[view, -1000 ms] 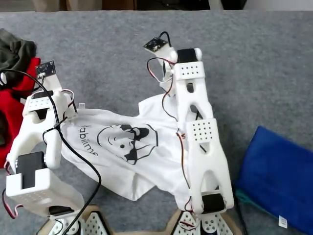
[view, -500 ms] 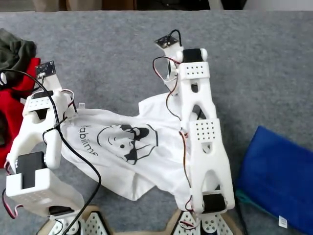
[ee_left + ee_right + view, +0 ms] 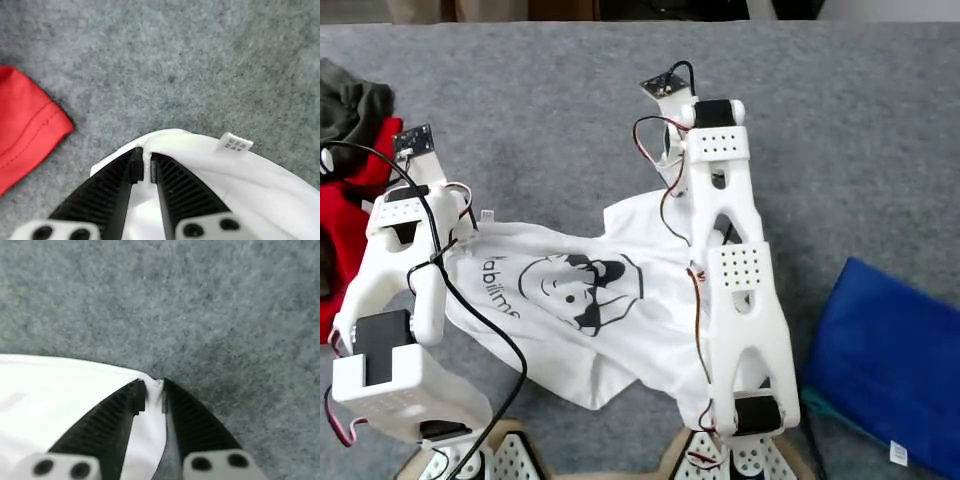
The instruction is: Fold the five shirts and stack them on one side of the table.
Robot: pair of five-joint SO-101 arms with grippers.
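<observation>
Covering the whole scene is a grey, carpet-like worktop (image 3: 840,120). Every place below is given relative to the white shirt.

- White shirt (image 3: 580,330): lies crumpled and partly spread on the worktop, face print up, between the two arms. Its lower edge is bunched and folded over.
- Blue shirt (image 3: 890,360): to the right of the white shirt, well apart from it, lying flat as a folded slab with a small label at its near corner.
- Right arm (image 3: 735,270): stretches over the right part of the white shirt.
- Left arm (image 3: 390,290): runs along the white shirt's left edge.
- Red shirt (image 3: 365,160): to the left of the white shirt, beyond the left arm, not touching the white cloth.
- Dark green garment (image 3: 350,105): heaped on the far end of the red shirt, further from the white shirt.
- Right hand (image 3: 154,390): fingers still closing on a corner of the white shirt, with grey worktop just past it.
- Left hand (image 3: 144,162): fingers together, pinching the white shirt's rim.
- White tag (image 3: 235,144): sticks out of the same rim, just beside the left hand.
</observation>
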